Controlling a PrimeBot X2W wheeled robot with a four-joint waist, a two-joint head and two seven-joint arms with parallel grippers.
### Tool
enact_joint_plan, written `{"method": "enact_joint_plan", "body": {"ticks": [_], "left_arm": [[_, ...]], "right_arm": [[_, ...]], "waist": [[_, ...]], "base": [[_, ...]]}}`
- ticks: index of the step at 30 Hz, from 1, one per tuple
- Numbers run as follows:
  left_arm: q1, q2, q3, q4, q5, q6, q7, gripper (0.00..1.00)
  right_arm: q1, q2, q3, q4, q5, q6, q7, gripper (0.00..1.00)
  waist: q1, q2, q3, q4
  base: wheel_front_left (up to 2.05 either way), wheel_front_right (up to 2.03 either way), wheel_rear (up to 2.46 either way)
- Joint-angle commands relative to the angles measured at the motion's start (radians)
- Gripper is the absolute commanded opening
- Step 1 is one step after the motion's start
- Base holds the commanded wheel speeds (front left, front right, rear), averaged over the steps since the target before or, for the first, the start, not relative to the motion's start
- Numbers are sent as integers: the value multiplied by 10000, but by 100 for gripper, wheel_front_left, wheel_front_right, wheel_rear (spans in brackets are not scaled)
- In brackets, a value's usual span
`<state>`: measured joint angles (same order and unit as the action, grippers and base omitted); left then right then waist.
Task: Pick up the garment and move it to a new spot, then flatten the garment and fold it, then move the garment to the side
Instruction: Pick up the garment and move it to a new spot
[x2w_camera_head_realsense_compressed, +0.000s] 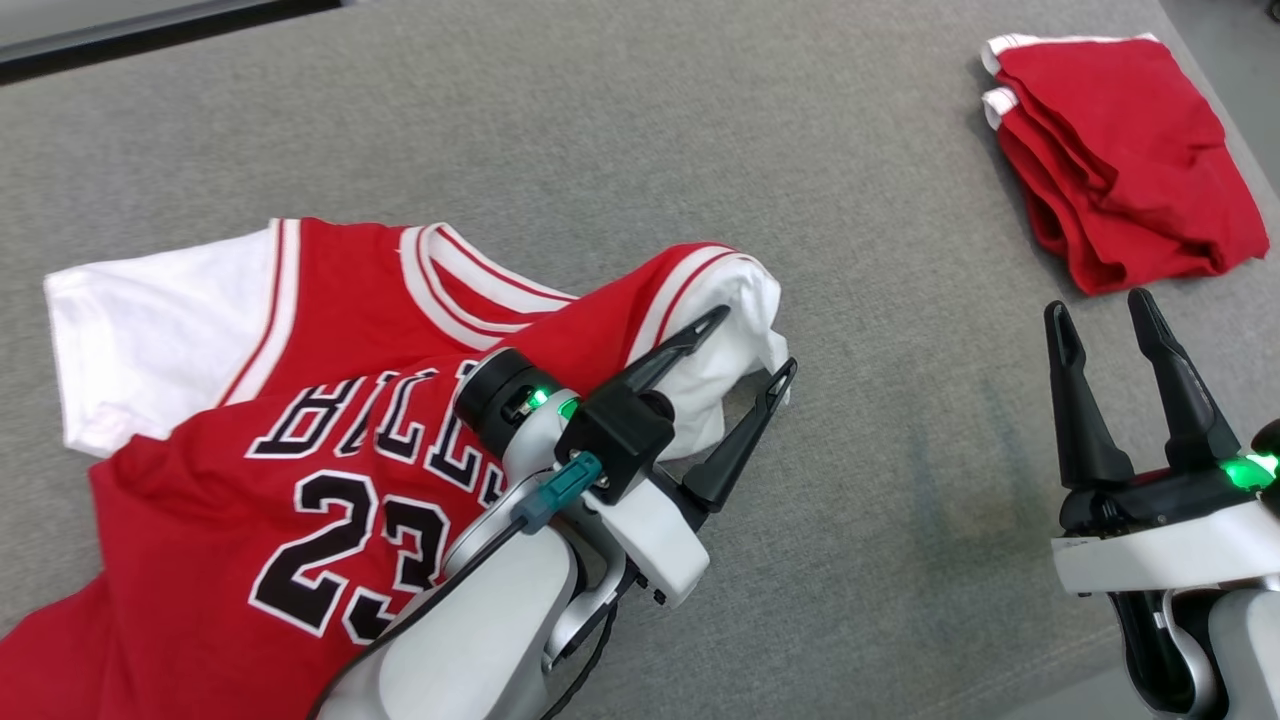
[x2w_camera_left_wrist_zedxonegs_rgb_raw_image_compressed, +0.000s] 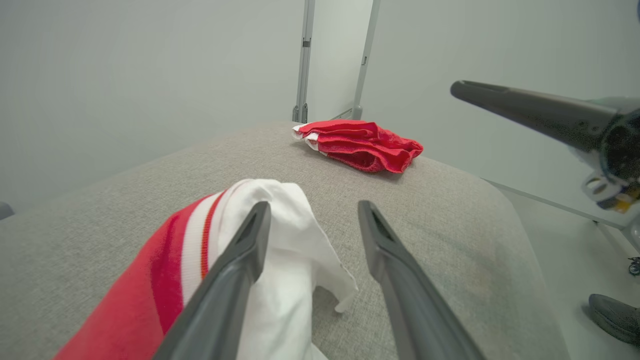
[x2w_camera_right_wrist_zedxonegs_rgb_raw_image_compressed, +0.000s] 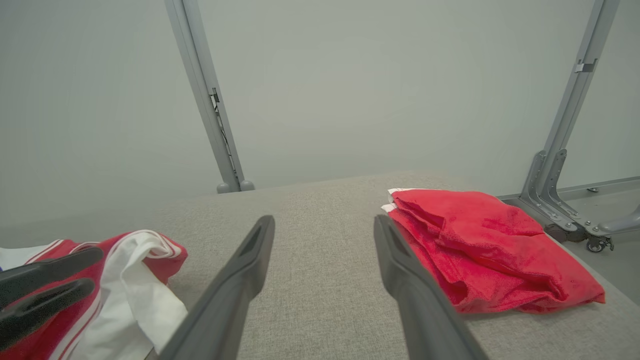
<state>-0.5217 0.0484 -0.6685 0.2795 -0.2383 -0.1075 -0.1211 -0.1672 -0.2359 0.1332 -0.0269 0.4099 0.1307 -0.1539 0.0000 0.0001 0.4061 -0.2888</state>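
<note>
The jersey (x2w_camera_head_realsense_compressed: 350, 310) is red with white sleeves. Black, white-edged letters across its chest read "B" and "LL", the rest hidden behind the left arm, and below them is a "23". It lies face up on the grey counter (x2w_camera_head_realsense_compressed: 700, 120), well left of the folded red pile (x2w_camera_head_realsense_compressed: 1120, 150) and nearer the robot. Its long axis runs away from the robot, with the collar at the far end.

The left pincer (x2w_camera_head_realsense_compressed: 756, 338) is spread and grips nothing. In its wrist view one finger lies over the crumpled sleeve (x2w_camera_head_realsense_compressed: 740, 290) that points toward the pile, and the other is over bare counter.

The right pincer (x2w_camera_head_realsense_compressed: 1099, 302) is spread wide and empty, just short of the pile.

The left wrist view shows what looks like a dark shoe (x2w_camera_left_wrist_zedxonegs_rgb_raw_image_compressed: 615, 317) on the floor. The right wrist view shows grey frame posts (x2w_camera_right_wrist_zedxonegs_rgb_raw_image_compressed: 210, 100) and a caster (x2w_camera_right_wrist_zedxonegs_rgb_raw_image_compressed: 592, 243) behind the pile.
</note>
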Motion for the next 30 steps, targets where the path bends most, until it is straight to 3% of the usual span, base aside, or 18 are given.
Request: {"method": "enact_joint_plan", "body": {"ticks": [1,9,15,24,30], "left_arm": [[70,48,42,-40,-49,68,-237,100],[769,316,1036,-726,-370,988,-1154,100],[1565,1107,2697,-1027,-974,1752,-1368,100],[2813,2124,4177,-777,-1796,1889,-1417,100],[3816,2609,4508,-1037,-2096,1977,-1097,100]], "right_arm": [[69,-74,-49,-14,-55,0,20,100],[455,-235,-234,-238,-248,0,375,100],[1025,-238,-616,-704,-453,0,864,100],[1630,-189,-885,-1126,-648,0,1384,100],[2004,-183,-944,-1213,-681,0,1616,100]], "waist": [[0,-1,-305,308],[0,-1,-1222,1200],[0,-1,-1953,2093],[0,-1,-2586,2892],[0,-1,-3020,3065]], "base": [[0,0,0],[0,0,0],[0,0,0],[0,0,0],[0,0,0]]}}
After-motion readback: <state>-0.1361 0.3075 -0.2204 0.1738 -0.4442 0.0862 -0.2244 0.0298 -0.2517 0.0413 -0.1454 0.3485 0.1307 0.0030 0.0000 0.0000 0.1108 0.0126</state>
